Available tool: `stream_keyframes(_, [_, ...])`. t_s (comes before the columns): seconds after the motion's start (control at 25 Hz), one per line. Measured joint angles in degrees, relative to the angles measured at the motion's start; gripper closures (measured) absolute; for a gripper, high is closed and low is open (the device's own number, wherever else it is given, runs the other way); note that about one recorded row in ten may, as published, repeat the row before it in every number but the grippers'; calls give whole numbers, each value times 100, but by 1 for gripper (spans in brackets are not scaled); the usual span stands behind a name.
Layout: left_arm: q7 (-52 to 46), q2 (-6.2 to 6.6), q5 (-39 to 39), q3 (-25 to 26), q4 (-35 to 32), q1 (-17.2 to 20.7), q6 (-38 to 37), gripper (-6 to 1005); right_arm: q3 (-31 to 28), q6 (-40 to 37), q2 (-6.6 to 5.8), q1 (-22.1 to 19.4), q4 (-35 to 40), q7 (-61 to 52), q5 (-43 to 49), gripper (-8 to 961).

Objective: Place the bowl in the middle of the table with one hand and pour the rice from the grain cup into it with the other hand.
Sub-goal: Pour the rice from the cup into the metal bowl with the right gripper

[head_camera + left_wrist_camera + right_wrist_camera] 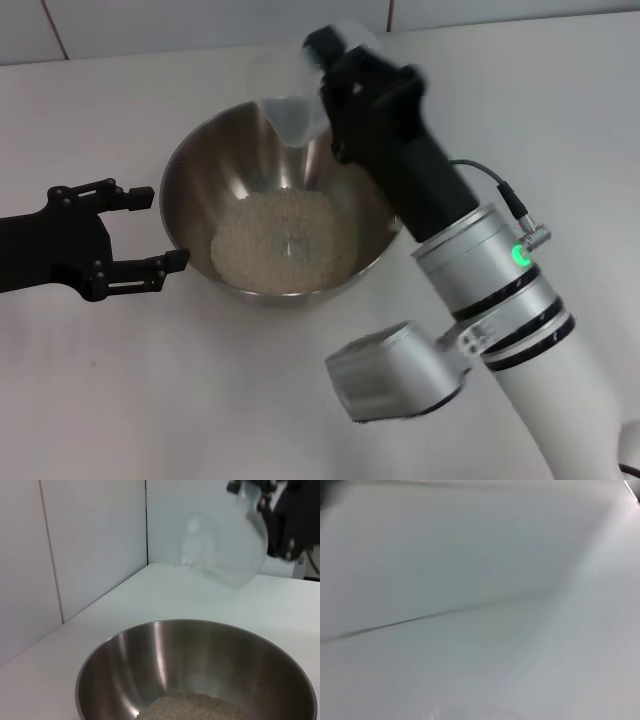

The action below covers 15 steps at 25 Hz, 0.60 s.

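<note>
The table (150, 400) is the largest thing, a plain white smooth top, met at its far edge by pale wall panels (90, 545) with thin dark seams. On it, about mid-table, stands one bowl (200, 170), round shiny steel with a thin rim and brushed inside; in the left wrist view the bowl (165, 655) fills the lower part. One heap of rice (285, 240) lies on its bottom, off-white grains spread in a loose round bed. The right gripper (330, 75), black on a silver-grey wrist, is raised over the bowl's far rim and is closed around one grain cup (290, 105), a small clear plastic cup tipped so its mouth points down into the bowl; it looks empty. From the left wrist view the grain cup (225, 550) shows as a faint clear shape above the table behind the bowl. The left gripper (150, 230), black, rests low just beside the bowl's left side, its two fingers spread wide, holding nothing.
</note>
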<state>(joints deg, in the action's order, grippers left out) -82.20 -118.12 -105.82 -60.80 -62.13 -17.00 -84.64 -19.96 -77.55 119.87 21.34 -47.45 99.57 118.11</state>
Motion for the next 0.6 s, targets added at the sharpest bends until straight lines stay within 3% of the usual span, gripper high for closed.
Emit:
stream_keyframes(0.04, [1, 0, 0, -1, 3, -2, 1, 164, -71, -72, -17, -121, -206, -1476, -289, 940])
stream_keyframes(0.08, [1, 0, 0, -1, 3, -2, 1, 164, -71, -72, -17, -121, -206, -1476, -289, 941])
stream_keyframes(0.2, [2, 0, 0, -2, 4, -4, 1, 164, -256, -214, -37, -281, -29, -3780, -423, 942])
stream_keyframes(0.24, [4, 0, 0, -1, 6, -8, 1, 164, -559, -252, -41, -392, 333, -5505, -447, 942])
stream_keyframes(0.28, [4, 0, 0, -1, 6, -8, 1, 164, -559, -252, -41, -392, 333, -5505, -447, 941])
stream_keyframes(0.32, [7, 0, 0, -2, 7, -10, 0, 164, -693, -245, -39, -417, 559, -6239, -457, 941])
stream_keyframes(0.36, [13, 0, 0, -2, 8, -10, 1, 164, -912, -226, -29, -401, 1194, -7670, -473, 941])
stream_keyframes(0.4, [13, 0, 0, -2, 8, -10, 1, 164, -912, -226, -29, -401, 1194, -7670, -473, 941])
stream_keyframes(0.48, [21, -5, 0, -2, 8, -10, 1, 164, -983, -34, -6, -180, 2245, -9038, -475, 941])
stream_keyframes(0.6, [24, -8, 0, -2, 8, -9, 5, 164, -968, 336, -14, -11, 2799, -9756, -471, 940])
